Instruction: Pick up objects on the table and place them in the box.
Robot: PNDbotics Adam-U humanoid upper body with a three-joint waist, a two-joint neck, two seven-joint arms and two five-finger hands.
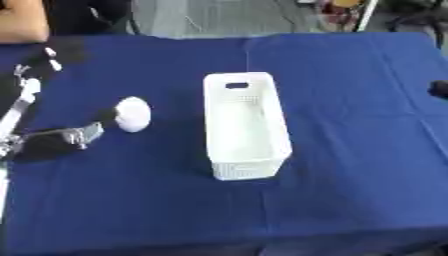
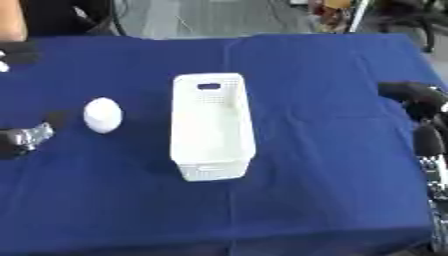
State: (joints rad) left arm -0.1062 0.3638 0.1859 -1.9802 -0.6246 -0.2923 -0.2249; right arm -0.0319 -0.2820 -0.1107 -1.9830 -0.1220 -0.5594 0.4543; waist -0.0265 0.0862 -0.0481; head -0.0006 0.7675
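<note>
1. The box (image 1: 246,125) stands mid-counter, nearest of the task's things, long side running away from the robot. What shows of its inside looks bare and white, so I judge nothing is in it yet.
2. The white ball (image 1: 133,114) lies on the blue counter (image 1: 350,150), left of the box and apart from it. It is the only loose thing I can see, and it has yet to be lifted and dropped in.
3. The left hand (image 1: 66,140) reaches in from the left edge, its dark tip well above the counter, left of the ball. It does not touch the ball, and the fingers are spread.
4. The right hand (image 2: 418,100) sits at the right edge, well apart from the box. It is cut off, so its fingers cannot be judged.
</note>
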